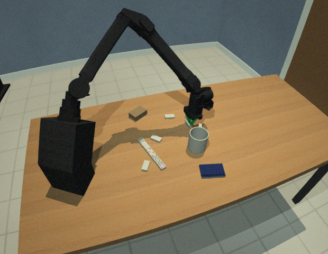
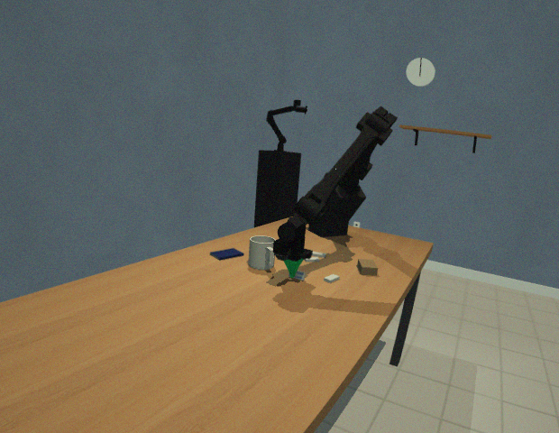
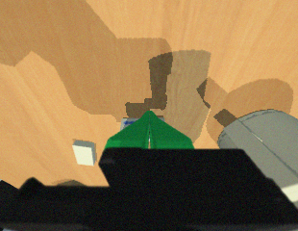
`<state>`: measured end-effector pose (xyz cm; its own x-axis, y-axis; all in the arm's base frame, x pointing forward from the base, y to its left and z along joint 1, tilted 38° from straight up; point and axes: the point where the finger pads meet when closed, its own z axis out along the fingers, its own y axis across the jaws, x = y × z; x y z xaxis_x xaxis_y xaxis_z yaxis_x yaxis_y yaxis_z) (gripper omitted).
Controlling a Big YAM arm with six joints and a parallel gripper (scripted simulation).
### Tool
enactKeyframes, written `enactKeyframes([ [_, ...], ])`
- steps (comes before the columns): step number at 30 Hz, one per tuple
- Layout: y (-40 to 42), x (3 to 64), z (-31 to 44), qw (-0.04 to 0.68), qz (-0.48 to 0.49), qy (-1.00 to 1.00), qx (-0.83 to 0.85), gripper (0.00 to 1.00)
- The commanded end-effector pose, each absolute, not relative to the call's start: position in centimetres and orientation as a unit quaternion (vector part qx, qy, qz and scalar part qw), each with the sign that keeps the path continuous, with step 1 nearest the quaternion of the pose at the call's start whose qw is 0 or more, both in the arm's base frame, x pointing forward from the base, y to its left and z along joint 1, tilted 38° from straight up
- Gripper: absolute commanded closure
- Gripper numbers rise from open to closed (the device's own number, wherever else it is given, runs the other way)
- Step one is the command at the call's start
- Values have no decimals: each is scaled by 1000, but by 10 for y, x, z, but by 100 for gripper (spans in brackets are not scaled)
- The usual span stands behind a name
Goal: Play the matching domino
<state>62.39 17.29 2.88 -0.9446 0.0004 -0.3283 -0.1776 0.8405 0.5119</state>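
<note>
The line of face-up dominoes [image 1: 152, 153] runs slantwise near the table's middle, with red, dark and magenta pips. One white face-down domino [image 1: 156, 138] lies beside its far end, another [image 1: 145, 165] beside its near part, and a third [image 1: 169, 116] [image 2: 331, 278] [image 3: 85, 154] farther back. A greyish domino [image 1: 187, 123] [image 2: 298, 275] [image 3: 129, 123] in shadow shows blue marks in the wrist view; the fingers partly hide it, so whether it is flat or tilted is unclear. My gripper [image 1: 191, 124] [image 2: 292, 277] [image 3: 149, 115] is shut and empty, its green tips low, close beside this domino.
A grey mug [image 1: 197, 144] [image 2: 260, 257] [image 3: 269, 140] stands close to the gripper, its handle toward it. A navy book [image 1: 212, 170] [image 2: 226, 253] lies beyond the mug from the gripper. A brown block [image 1: 137, 113] [image 2: 367, 267] sits near the table's back edge.
</note>
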Motion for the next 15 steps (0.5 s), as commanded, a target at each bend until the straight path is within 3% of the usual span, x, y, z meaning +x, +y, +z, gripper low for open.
enactKeyframes([
  [1, 174, 634, 54, 188, 280, 940, -49, 100],
  [7, 172, 623, 34, 167, 279, 944, -47, 100],
  [15, 173, 612, 49, 190, 280, 939, -50, 100],
])
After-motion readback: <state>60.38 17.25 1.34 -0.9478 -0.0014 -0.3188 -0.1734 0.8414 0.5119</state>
